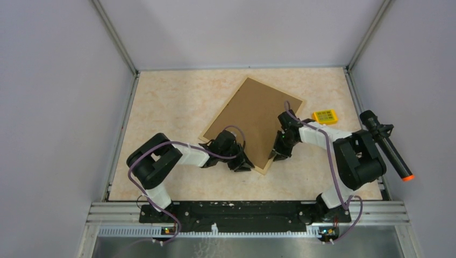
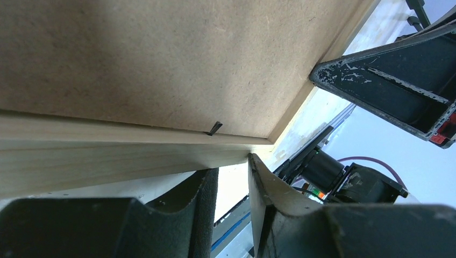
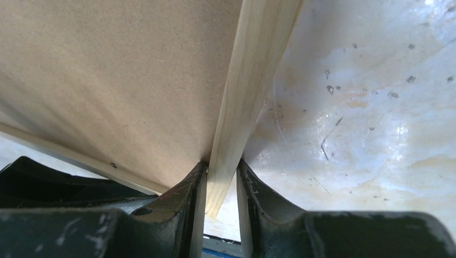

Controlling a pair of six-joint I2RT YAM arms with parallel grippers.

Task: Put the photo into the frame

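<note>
My left pincer [image 1: 241, 163] sat at the nearest corner of the frame [image 1: 253, 121], low in the middle of the overhead view. Its jaws stood narrowly parted with the wood at their tips, and I could not tell whether they gripped it. Just to the right, my right pincer [image 1: 280, 155] was clenched on the frame's pale wooden right rail, close to that same near end. The frame lay slantwise on the desk [image 1: 172, 102], brown back up, running from the centre toward the upper middle. Further right, clear of the frame, a small yellow block [image 1: 325, 116] lay on the desk.
</note>
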